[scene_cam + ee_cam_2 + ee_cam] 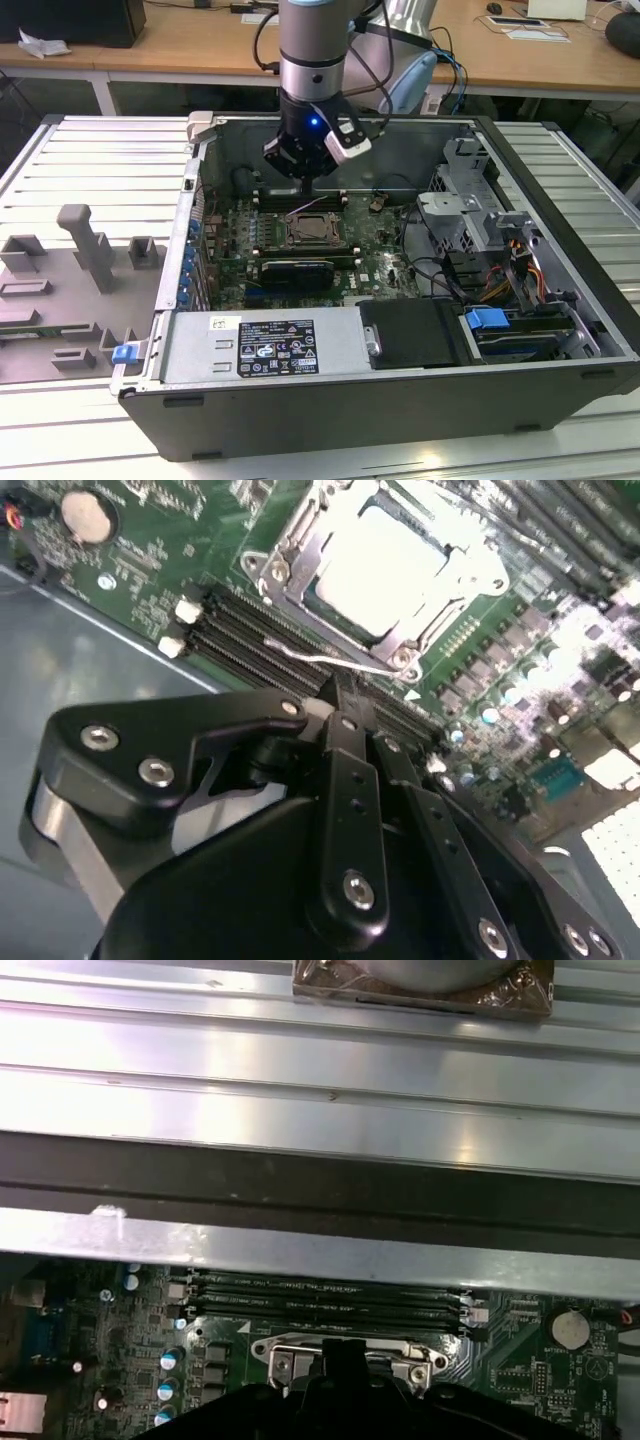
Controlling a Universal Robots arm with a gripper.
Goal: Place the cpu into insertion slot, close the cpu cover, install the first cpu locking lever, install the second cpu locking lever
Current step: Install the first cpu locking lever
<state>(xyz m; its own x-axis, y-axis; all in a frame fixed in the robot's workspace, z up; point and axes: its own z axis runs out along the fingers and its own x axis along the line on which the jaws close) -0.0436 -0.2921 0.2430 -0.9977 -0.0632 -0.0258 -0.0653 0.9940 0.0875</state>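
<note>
Silvery square cpu [385, 565] lies framed in the insertion slot [300, 575]; black pincer [345, 715] fingers together.

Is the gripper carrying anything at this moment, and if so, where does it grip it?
It cannot be told. The gripper hangs over the motherboard just behind the insertion slot, where the cpu already sits under the cpu cover.

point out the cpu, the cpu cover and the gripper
cpu [385, 565], second wrist view, middle of its pale metal top
cpu cover [290, 565], second wrist view, silvery frame strip beside the chip
gripper [345, 720], second wrist view, black fingertips near the socket's wire lever
</note>
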